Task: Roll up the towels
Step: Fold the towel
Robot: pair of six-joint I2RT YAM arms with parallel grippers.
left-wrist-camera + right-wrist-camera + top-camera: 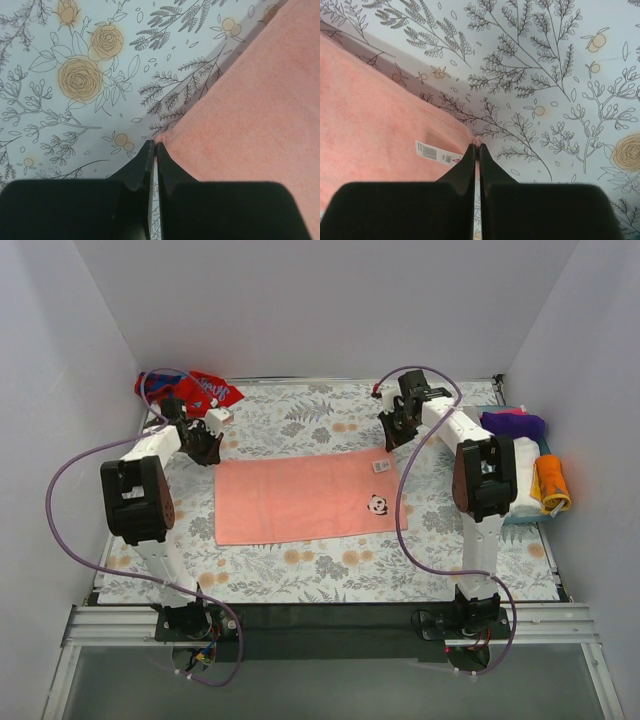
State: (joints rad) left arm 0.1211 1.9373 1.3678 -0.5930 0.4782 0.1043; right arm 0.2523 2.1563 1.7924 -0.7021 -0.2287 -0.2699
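Since the towel [300,498] lying flat on the counter [330,575] is soft, light and limp, we judge its far corners the best hold, where left end effector [155,146] and right end effector [476,146] each pinch one.

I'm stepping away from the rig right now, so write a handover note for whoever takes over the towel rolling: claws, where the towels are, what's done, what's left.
Left claw: shut on the far left corner of the salmon-pink towel.
Right claw: shut on its far right corner, next to the label.
Salmon-pink towel: flat and unrolled mid-table.
Red and blue towel: crumpled at the table's far left corner, no claw on it.
Done: both far corners pinched.
Left: roll the salmon-pink towel, then the red and blue towel.
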